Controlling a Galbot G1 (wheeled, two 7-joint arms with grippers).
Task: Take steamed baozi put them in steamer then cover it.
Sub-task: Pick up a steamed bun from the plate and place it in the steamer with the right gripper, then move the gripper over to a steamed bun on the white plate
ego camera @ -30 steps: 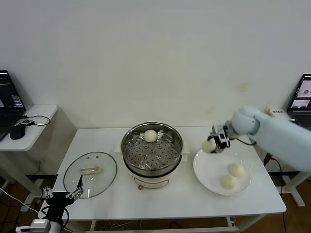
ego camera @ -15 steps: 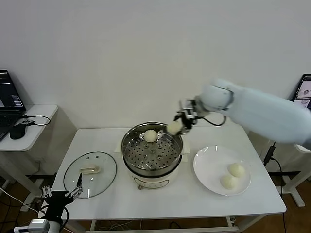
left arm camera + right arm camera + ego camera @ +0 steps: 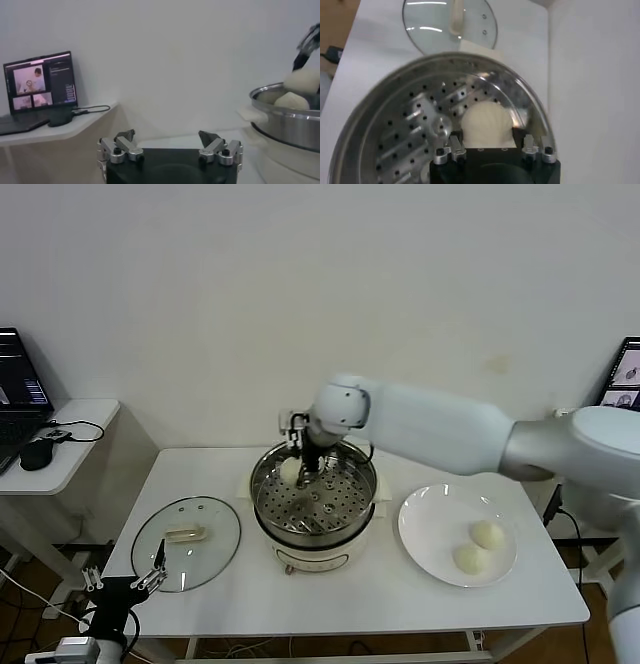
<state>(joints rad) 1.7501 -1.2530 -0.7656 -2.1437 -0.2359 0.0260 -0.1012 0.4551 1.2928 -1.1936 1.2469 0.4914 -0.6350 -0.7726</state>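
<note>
No text, label, brand or number can be read; the laptop screen [image 3: 39, 80] shows small lines too fine to make out

Three cameras: one on my head, one on each wrist

My head looks forward and down over the whole worktop [image 3: 360, 604]. My left wrist sits low beside it, facing level across toward the steamer [image 3: 292, 125]. My right wrist hangs close above that steamer [image 3: 390, 125], looking down into it; all three share it, and the cover [image 3: 450, 22] shows from head and right wrist
</note>
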